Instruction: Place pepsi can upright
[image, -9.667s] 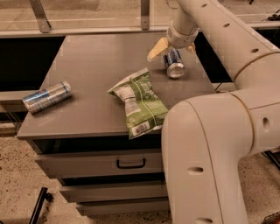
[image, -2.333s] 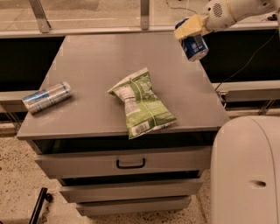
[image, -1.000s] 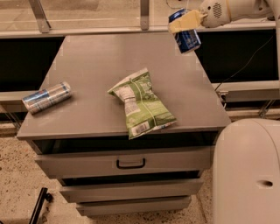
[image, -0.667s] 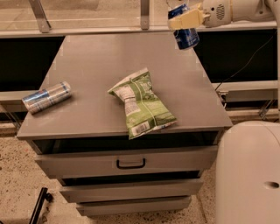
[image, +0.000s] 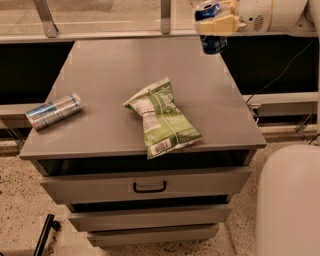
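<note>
Above cabinet (image: 125, 65) far-R corner: pepsi can (image: 213, 44) held clear of the top, long axis approx. vertical, silver end up, slight lean L. Gripper (image: 216, 23) at same spot, fingers pinching can mid-body. Green chip bag (image: 162, 117) flat at cabinet centre. Slim silver can (image: 54, 111) on its side at cabinet L edge. Both well apart from pepsi can.

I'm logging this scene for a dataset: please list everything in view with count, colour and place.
pepsi can: one, dark blue, held up near the cabinet's far right corner
slim can: one, silver and light blue, lying on its side at the top's left edge
chip bag: one, green, lying front-middle on the top
cabinet: one, grey, three drawers, centre
gripper: one, yellowish, shut on the pepsi can, upper right
arm: one, white, upper right
</note>
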